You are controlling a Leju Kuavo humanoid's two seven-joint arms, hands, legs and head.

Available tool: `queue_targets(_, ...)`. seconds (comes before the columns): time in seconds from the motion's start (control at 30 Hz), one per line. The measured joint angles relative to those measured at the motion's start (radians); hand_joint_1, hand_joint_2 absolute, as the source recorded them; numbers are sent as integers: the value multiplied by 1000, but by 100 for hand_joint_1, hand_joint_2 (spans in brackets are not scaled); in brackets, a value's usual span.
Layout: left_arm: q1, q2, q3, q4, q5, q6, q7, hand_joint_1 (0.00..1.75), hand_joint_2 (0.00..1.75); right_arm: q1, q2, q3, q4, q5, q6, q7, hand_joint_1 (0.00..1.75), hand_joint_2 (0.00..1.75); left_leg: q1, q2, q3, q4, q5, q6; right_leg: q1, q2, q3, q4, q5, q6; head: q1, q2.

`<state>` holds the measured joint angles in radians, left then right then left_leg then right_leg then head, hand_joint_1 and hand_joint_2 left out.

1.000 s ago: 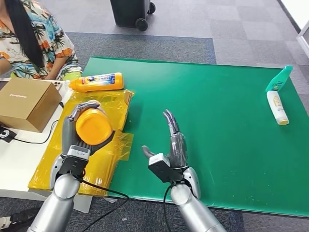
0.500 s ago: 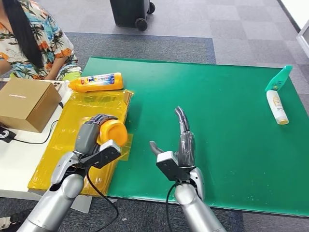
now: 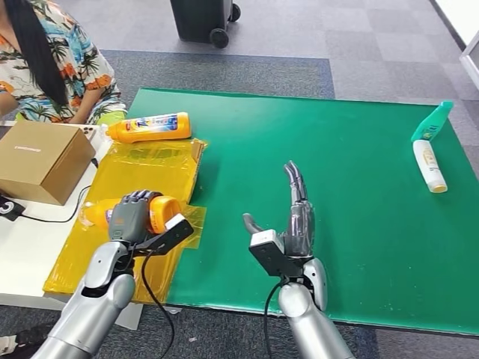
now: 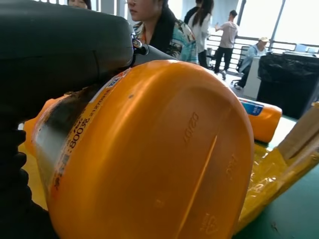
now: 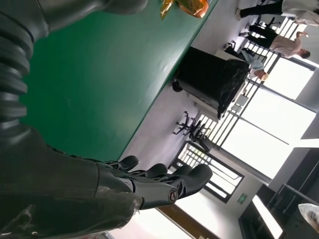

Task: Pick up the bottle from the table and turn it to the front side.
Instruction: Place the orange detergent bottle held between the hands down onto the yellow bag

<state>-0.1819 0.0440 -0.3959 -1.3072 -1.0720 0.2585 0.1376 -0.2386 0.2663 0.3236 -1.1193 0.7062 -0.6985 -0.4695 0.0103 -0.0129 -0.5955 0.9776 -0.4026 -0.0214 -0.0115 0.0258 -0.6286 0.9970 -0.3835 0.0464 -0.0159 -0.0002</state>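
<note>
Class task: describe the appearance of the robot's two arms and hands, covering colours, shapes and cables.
Both arms are silver, smooth, rounded tubes. The left hand and right hand have dark grey, segmented fingers. A flat black and silver box sits at each wrist, and a black cable loops from each wrist down along the arm. Close up, the right wrist view shows a grey ribbed cover behind glossy dark fingers.
</note>
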Motion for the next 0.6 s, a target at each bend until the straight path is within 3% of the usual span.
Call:
queue_targets(0.1,-12,-12,27,30,-19,11,10,1,175,1,0,-1,-5,-1,0,6,0,175,0,0,0,0,0,0,0,0,0,0,0,0,0,0)
queue_targets(0.6,-28,-63,109,128,-69,52,12,0,175,-4,-1,26,-8,-4,0,26,0,175,0,0,0,0,1,-1,0,0,0,0,1,-1,0,0)
